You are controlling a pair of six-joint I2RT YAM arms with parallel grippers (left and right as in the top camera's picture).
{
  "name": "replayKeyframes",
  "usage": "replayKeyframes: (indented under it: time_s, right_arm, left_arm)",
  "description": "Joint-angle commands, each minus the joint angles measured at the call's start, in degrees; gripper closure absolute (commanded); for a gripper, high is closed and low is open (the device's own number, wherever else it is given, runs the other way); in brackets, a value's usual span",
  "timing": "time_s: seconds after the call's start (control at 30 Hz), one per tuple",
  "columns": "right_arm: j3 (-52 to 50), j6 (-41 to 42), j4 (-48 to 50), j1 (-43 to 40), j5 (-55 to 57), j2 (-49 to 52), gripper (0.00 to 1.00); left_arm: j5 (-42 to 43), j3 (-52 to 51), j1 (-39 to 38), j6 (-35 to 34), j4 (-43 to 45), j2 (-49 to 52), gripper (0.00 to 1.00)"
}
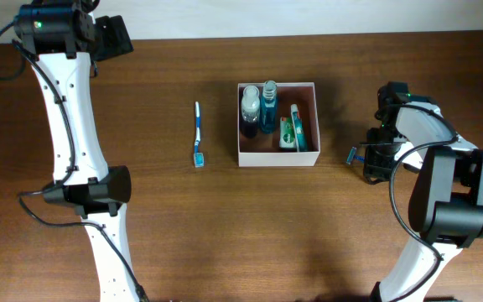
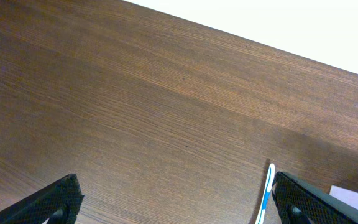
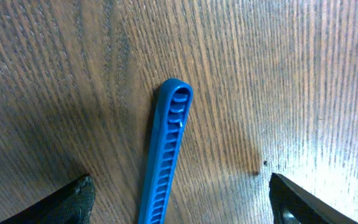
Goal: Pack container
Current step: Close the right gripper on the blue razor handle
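Surveying the overhead view, we located the square open-topped container with thin white walls and a pinkish-brown inside [image 1: 262,158] at the middle of the dark brown wooden counter [image 1: 309,235], between the two arms.

1. Container contents. A clear bottle with a dark cap [image 1: 250,107] and a blue bottle [image 1: 268,109] lay side by side along the left wall. A green-and-white tube [image 1: 286,132] and a narrow white-and-green item [image 1: 296,126] lay just beside each other toward the right wall. We could not identify the narrow item further.

2. Loose items. A blue-and-white toothbrush [image 1: 198,134] lay flat on the counter to the left of the container, apart from it. A blue ribbed plastic handle [image 3: 166,143] lay on the counter to the right of the container, also apart from it.

3. Left arm. The left fingers [image 2: 58,199] were released and spread wide, holding nothing. They were raised over bare counter at the far left corner, well apart from the container. The toothbrush showed at the lower edge of the left wrist view, near the inner side of one finger.

4. Right arm. The right fingers [image 3: 300,205] were released and set low over the counter, one on each side of the blue handle. Neither finger touched the handle in the wrist view.
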Motion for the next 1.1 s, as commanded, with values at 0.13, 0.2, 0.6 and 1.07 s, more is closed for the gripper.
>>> replayKeyframes:
  time_s: [0.13,0.2,0.6,1.07]
  right_arm:
    - [-0.87,0.13,-0.39,0.57,1.99,1.44,0.08]
    - [-0.87,0.13,-0.39,0.57,1.97,1.44,0.08]
    - [-0.87,0.13,-0.42,0.57,1.97,1.44,0.08]
    - [-0.87,0.22,-0.15,0.52,2.19,1.44,0.14]
  left_arm:
    - [0.20,-0.09,0.24,-0.59,-0.07,-1.81,0.01]
    - [0.20,-0.09,0.24,-0.59,-0.07,-1.81,0.01]
    - [0.20,-0.09,0.24,-0.59,-0.07,-1.81,0.01]
    - [0.17,-0.09,0.24,-0.59,-0.07,-1.81,0.01]
